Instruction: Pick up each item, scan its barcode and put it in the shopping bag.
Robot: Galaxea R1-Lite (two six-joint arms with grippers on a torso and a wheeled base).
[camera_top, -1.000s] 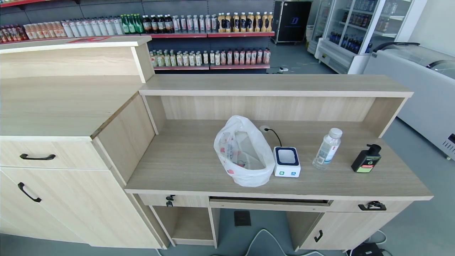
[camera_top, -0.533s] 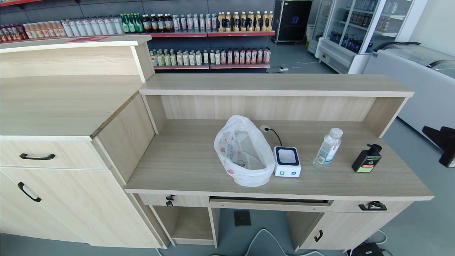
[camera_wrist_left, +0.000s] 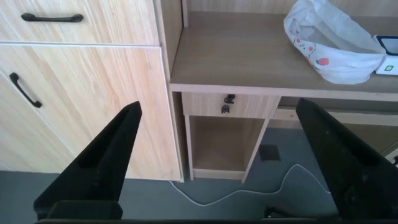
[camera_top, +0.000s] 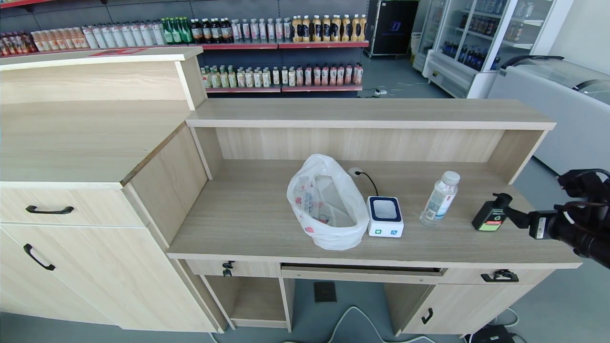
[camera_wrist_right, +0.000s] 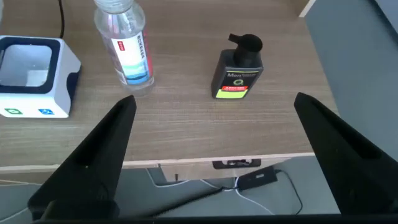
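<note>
Right gripper sits at the right edge of the head view, fingers spread and holding nothing, close to the black pump bottle with a green and red label. That bottle stands upright at the right end of the light wooden table. Left of it stands a clear plastic water bottle with a white cap. Further left is a white box scanner with a dark blue top, and just beside that a white plastic shopping bag with its mouth open.

From the left wrist, the left gripper hangs high before the table's near left corner, fingers wide apart and empty. The bag lies far off to the right on the tabletop.

From the right wrist, the spread fingers frame the near table edge. The pump bottle stands beyond them, untouched, with the water bottle and scanner to its left.
</note>
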